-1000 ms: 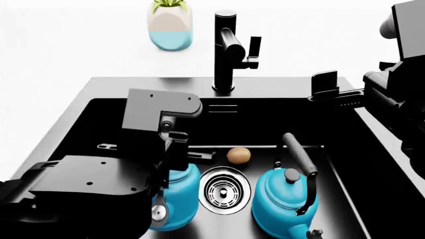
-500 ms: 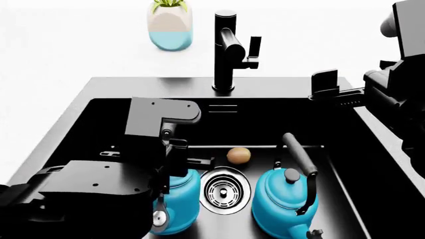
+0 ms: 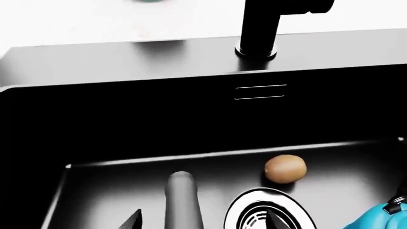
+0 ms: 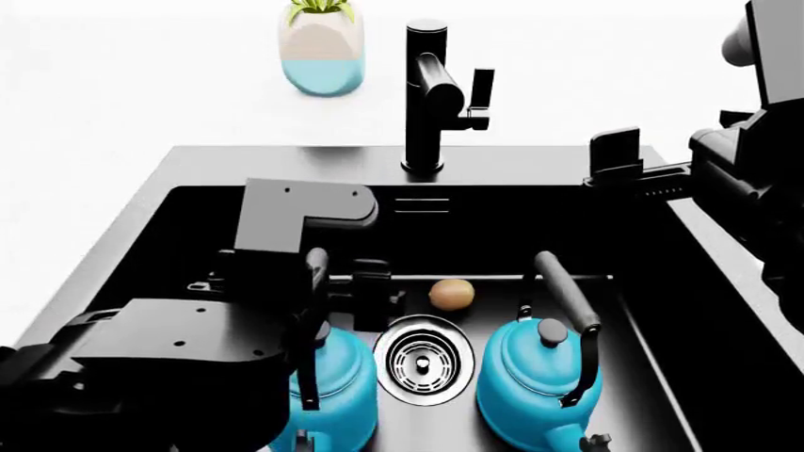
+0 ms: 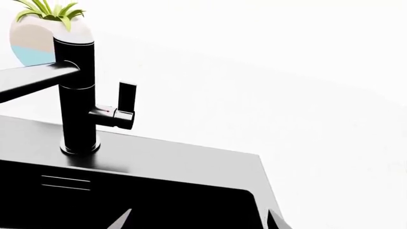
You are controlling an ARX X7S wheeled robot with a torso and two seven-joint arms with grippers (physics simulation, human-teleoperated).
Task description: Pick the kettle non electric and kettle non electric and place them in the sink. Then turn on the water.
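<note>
Two turquoise kettles stand inside the black sink. The left kettle is partly hidden under my left arm. The right kettle sits beside the drain. My left gripper is open just above the left kettle. In the left wrist view its black handle lies loose between the spread fingertips of the left gripper. A corner of the right kettle shows there too. My right gripper is open over the sink's back right rim, right of the faucet. The right gripper holds nothing.
The faucet's lever sticks out on its right side, also seen as the lever in the right wrist view. A small brown fruit lies behind the chrome drain. A plant pot stands on the counter behind.
My left gripper has opened and let go of the left kettle's handle. That kettle has settled upright on the sink floor. The right arm has not moved.
</note>
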